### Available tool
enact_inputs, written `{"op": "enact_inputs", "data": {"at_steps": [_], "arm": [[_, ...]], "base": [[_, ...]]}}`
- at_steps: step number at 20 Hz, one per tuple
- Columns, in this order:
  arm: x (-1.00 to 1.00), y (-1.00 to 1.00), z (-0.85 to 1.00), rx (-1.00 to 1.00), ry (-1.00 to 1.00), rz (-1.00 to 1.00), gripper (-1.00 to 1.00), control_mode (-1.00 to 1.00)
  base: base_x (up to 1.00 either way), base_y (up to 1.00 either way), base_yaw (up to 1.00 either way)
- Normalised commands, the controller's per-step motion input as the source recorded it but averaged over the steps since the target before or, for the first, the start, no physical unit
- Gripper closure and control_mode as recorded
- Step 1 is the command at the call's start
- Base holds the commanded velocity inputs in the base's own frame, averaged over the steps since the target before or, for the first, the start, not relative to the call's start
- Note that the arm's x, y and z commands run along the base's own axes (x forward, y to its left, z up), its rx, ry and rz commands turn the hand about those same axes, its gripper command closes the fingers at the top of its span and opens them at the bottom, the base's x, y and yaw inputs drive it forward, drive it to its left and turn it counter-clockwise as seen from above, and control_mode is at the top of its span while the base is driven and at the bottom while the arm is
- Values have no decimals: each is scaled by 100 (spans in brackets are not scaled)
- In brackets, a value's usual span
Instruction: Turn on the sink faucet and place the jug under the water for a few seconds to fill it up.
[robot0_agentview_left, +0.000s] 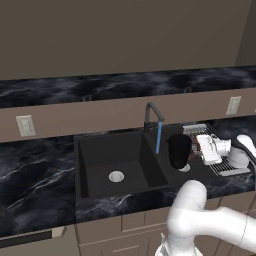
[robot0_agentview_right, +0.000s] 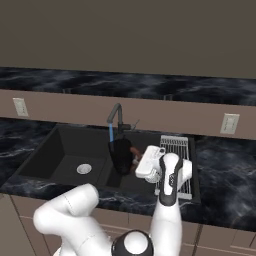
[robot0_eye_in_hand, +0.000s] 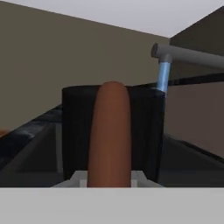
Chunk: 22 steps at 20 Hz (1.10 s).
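The jug (robot0_agentview_left: 178, 151) is a black cylinder with a brown handle (robot0_eye_in_hand: 109, 131), held up over the smaller bowl of the black sink (robot0_agentview_left: 95, 172). My gripper (robot0_agentview_left: 196, 149) is shut on that handle from the right, as the hand view shows (robot0_eye_in_hand: 109, 180). The dark sink faucet (robot0_agentview_left: 151, 111) stands behind the divider. Water (robot0_agentview_left: 159, 137) falls from its spout as a thin blue stream, close by the jug's left side. In the right base view the water (robot0_agentview_right: 111, 132) ends at the top of the jug (robot0_agentview_right: 121, 156). Whether it lands inside I cannot tell.
A wire dish rack (robot0_agentview_left: 227, 167) lies on the right end of the sink, under my wrist. Dark marble counter (robot0_agentview_left: 35, 180) runs to both sides. The back wall carries outlets (robot0_agentview_left: 25, 125). The large bowl has a silver drain (robot0_agentview_left: 116, 176).
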Motion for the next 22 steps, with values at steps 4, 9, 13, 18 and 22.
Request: {"op": "enact_inputs", "data": {"at_steps": [4, 9, 13, 18, 22], "arm": [[4, 13, 0, -12, 17, -29, 100, -100], [16, 5, 0, -11, 18, -24, 100, -100], [29, 2, 0, -6, 15, -19, 100, -100], [35, 7, 0, -1, 3, -13, 100, -100], [25, 12, 2, 0, -1, -8, 100, -100]], "base": [[0, 0, 0], [0, 0, 0], [0, 0, 0], [0, 0, 0], [0, 0, 0]]}}
